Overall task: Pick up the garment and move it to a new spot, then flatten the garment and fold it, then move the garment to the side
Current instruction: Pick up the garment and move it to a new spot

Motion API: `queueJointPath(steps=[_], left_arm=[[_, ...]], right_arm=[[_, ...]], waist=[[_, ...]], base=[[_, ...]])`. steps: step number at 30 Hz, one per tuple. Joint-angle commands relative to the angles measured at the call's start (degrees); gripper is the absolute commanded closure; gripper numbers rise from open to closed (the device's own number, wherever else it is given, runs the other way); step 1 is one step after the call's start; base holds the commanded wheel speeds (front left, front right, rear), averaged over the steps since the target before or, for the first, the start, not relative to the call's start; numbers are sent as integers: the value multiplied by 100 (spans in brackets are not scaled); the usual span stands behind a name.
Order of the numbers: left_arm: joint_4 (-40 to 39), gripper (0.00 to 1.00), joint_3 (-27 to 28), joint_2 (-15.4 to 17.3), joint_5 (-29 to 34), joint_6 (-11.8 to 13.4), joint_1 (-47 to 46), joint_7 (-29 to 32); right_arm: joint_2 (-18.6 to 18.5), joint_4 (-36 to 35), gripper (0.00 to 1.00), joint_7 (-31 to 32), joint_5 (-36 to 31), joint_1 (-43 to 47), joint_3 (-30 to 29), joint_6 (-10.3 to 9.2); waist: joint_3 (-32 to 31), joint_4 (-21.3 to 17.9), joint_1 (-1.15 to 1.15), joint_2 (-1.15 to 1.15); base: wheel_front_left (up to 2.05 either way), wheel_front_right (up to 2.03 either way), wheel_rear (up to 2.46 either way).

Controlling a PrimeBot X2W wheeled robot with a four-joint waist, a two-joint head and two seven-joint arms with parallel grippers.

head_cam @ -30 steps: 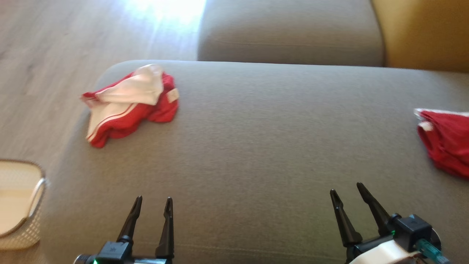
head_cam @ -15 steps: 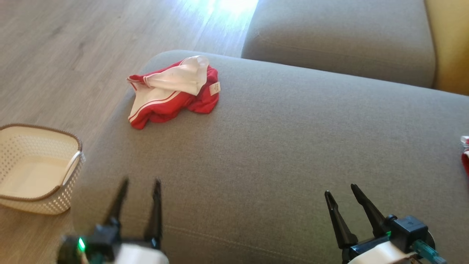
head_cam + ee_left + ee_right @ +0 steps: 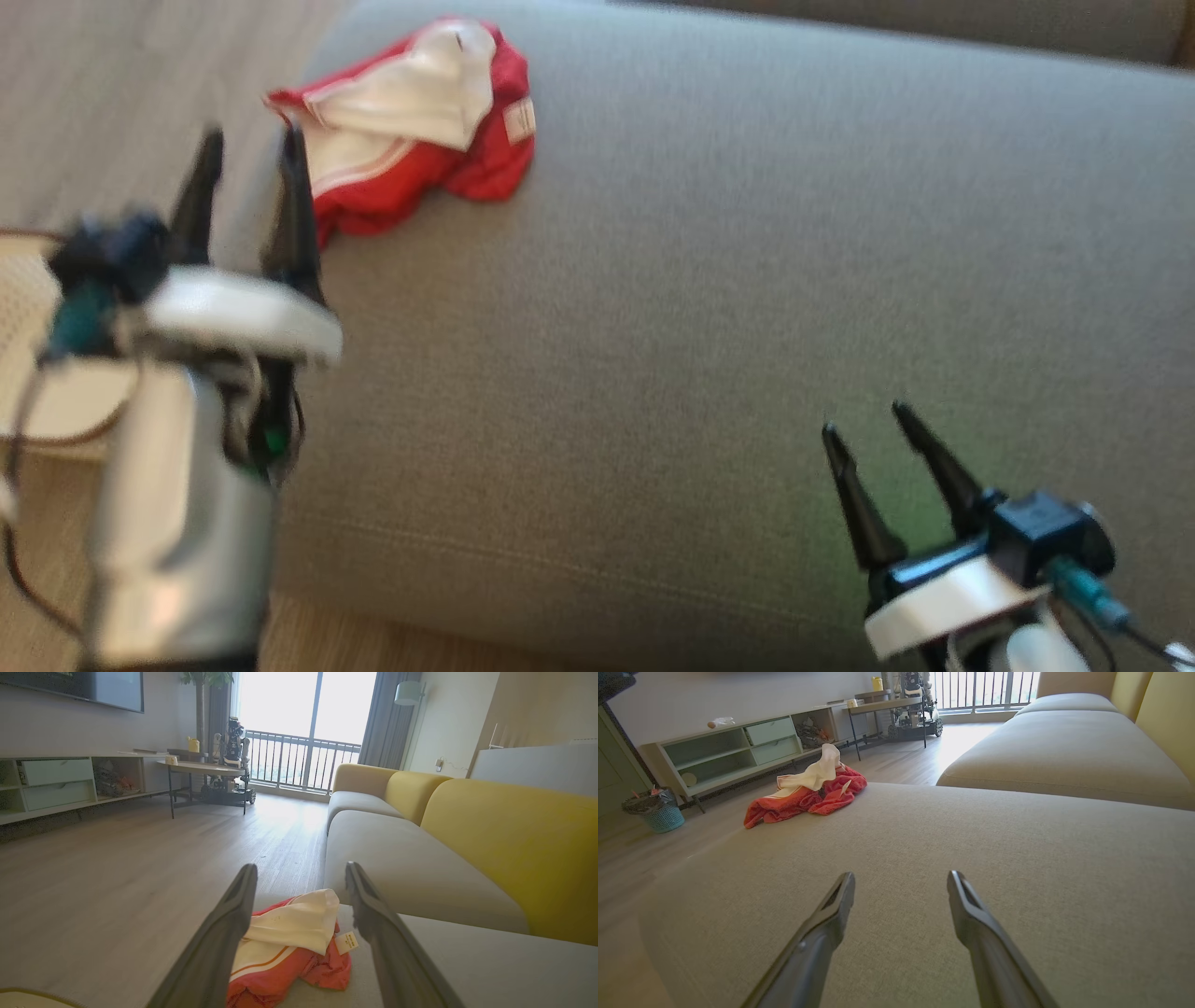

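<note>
**Red garment crumpled on grey cushion**

It lies at the cushion's far left corner. The left gripper, fingers apart and empty, points at it from near by. The right gripper, likewise spread, hangs well apart.

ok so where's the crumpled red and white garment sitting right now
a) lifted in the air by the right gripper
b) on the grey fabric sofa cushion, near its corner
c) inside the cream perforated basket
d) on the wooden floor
b: the crumpled red and white garment lies in a heap on the grey fabric sofa cushion near its corner, while the right gripper is open and well away from it.
</note>
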Motion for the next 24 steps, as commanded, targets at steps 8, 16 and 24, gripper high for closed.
queueJointPath(steps=[8,16,24], left_arm=[[1934,0,195,606,-388,-216,-2299,490],[3801,0,273,904,-762,-214,-3824,1231],[4733,0,257,960,-715,183,-4445,1376]], right_arm=[[-52,-584,0,-53,-188,-590,29,-2],[-64,-1058,0,-53,-440,-987,-116,-2],[-154,-1291,0,-53,-498,-1138,-185,-2]], waist=[[1197,-297,0,0],[2111,-570,0,0],[2606,-701,0,0]], base=[[0,0,0],[0,0,0],[0,0,0]])
